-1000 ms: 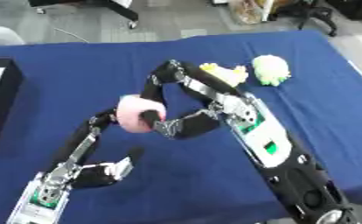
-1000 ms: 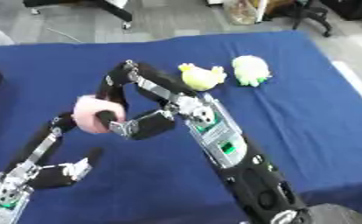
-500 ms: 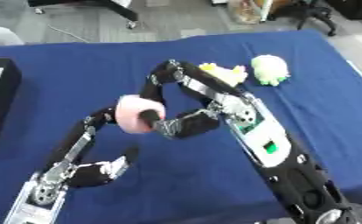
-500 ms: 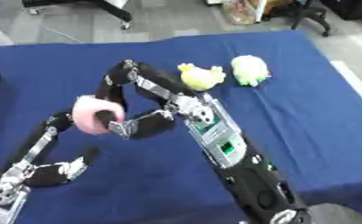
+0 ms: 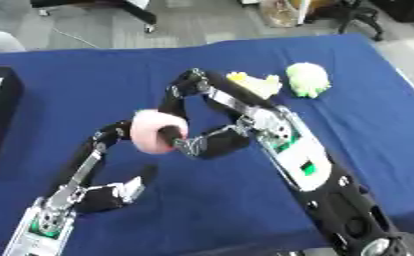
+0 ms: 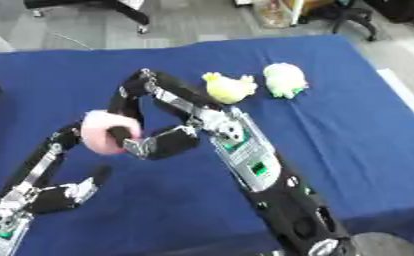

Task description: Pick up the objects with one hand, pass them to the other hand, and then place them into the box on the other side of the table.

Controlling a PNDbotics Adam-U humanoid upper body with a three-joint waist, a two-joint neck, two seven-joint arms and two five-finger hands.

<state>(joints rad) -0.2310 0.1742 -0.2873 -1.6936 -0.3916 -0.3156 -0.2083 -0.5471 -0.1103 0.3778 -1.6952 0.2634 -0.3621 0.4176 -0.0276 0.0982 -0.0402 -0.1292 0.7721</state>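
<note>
A round pink plush hangs above the blue table (image 5: 79,65) left of centre, between my two hands. My right hand (image 5: 212,143) reaches in from the right, shut on the pink plush, with a dark finger across its front. My left hand (image 5: 111,134) meets the pink plush's left side and is plainly visible. A yellow plush (image 5: 256,85) and a green plush (image 5: 307,79) lie on the cloth at the far right, beyond my right arm.
A black box (image 5: 5,100) with a pale inside stands at the table's left edge. Grey floor and chair legs show past the far edge. The table's right edge runs close to the green plush.
</note>
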